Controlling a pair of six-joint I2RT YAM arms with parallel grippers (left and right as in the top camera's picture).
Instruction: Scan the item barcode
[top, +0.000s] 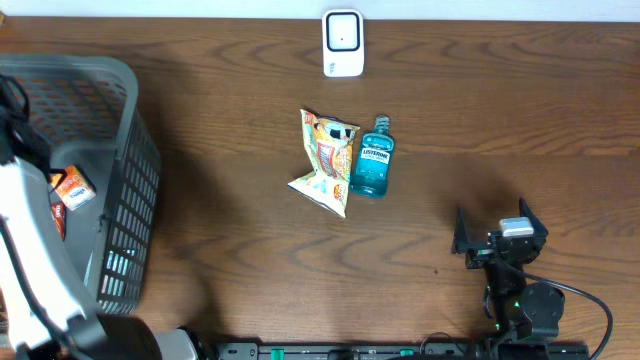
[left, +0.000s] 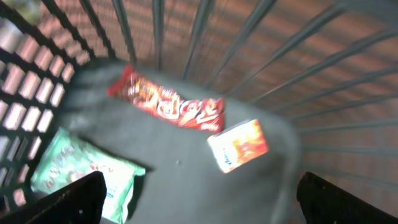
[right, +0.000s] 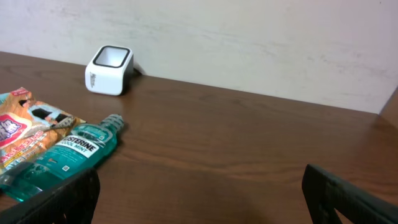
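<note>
Two things, snack bag (top: 322, 162) and Listerine bottle (top: 373, 160), lie beside each other near the scanner (top: 342, 43) (unscanned, I guess). Left claw (left: 200, 200), over the basket (top: 132, 208), and right claw (right: 202, 199) gape wide, empty.

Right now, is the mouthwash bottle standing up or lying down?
Lying down. The mouthwash bottle rests on its side, label up, beside the snack bag.
</note>
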